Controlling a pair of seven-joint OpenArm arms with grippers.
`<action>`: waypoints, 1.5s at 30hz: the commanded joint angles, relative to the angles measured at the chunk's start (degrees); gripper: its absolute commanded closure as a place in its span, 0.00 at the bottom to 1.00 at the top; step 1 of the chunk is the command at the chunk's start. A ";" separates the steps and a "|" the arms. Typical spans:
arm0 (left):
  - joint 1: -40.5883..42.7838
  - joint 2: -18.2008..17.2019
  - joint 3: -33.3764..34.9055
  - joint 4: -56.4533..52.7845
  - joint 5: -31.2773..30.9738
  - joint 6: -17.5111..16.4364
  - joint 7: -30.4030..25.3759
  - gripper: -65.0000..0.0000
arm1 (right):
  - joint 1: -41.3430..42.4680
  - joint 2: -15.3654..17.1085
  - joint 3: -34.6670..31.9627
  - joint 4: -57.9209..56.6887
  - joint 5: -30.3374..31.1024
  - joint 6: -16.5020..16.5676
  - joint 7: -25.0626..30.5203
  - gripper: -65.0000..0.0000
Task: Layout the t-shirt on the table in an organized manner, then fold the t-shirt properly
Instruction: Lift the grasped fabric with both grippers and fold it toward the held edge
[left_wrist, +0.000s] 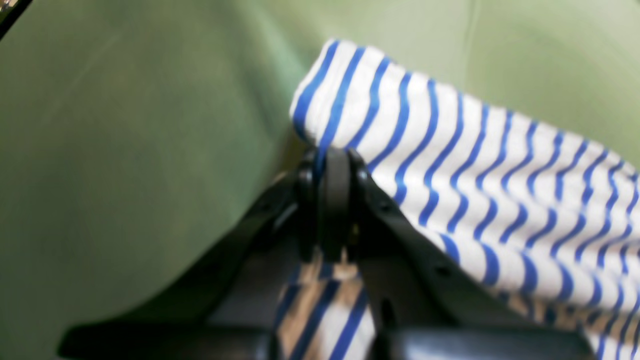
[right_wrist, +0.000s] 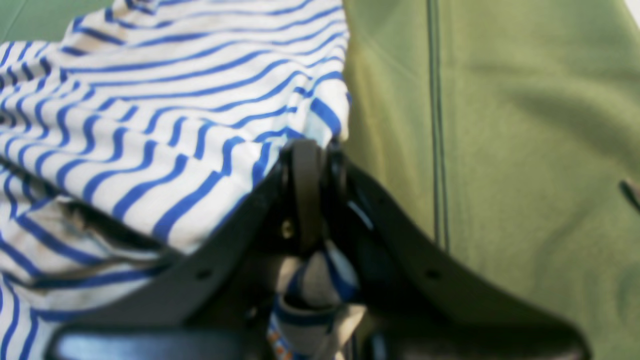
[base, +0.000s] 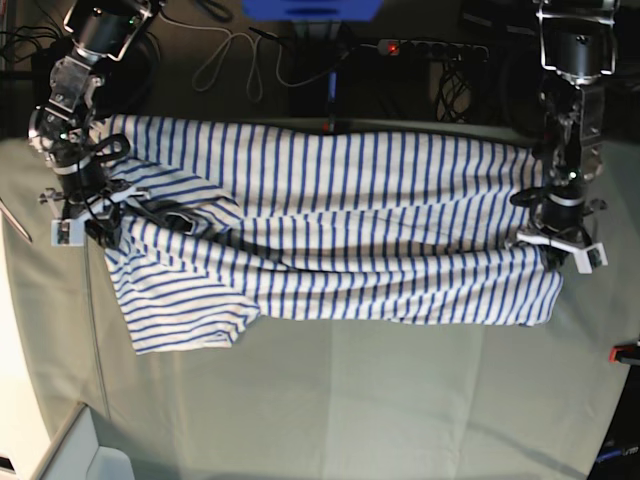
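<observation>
While both arms hold it: the t-shirt lies stretched sideways across the far half of the desk, one end at each arm.

Desk: pale green cloth, faintly creased, only a little wider than the shirt; the whole near half is bare, so there is plenty of room to draw the fabric forward.

Far edge: cables and a power strip sit just beyond the desk's back edge, close behind the shirt's upper hem; pulling that way looks risky.

T-shirt: white with thin blue stripes, soft and limp by its look. It sags into a long fold along the middle, and a sleeve-like flap hangs loose toward the near side on the base view's left. I judge it light, with no stiffness, likely to bunch or drag on the cloth rather than slide cleanly.

Where to hold: corners and hems, as now; a pinch mid-panel would only gather wrinkles.

Left tool: pressed together on a striped edge, with fabric pinched between the jaws and trailing below them.

Right tool: likewise clamped on a bunched striped edge, with a fold of cloth caught behind the jaws.

Side room: some bare desk shows beyond each tool, narrow beside the left one.
</observation>
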 joint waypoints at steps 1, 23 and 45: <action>-0.20 -0.73 -0.33 0.81 -0.08 0.12 -1.28 1.00 | -0.11 0.57 0.17 1.02 0.97 0.82 1.38 1.00; 4.55 0.32 -5.60 11.72 -0.08 0.12 -1.28 0.54 | -2.49 1.27 0.61 9.98 1.14 0.82 -0.73 0.50; -27.28 0.68 0.46 -31.10 0.54 0.03 -1.80 0.53 | 8.50 2.86 0.17 -0.48 0.88 0.82 -0.82 0.48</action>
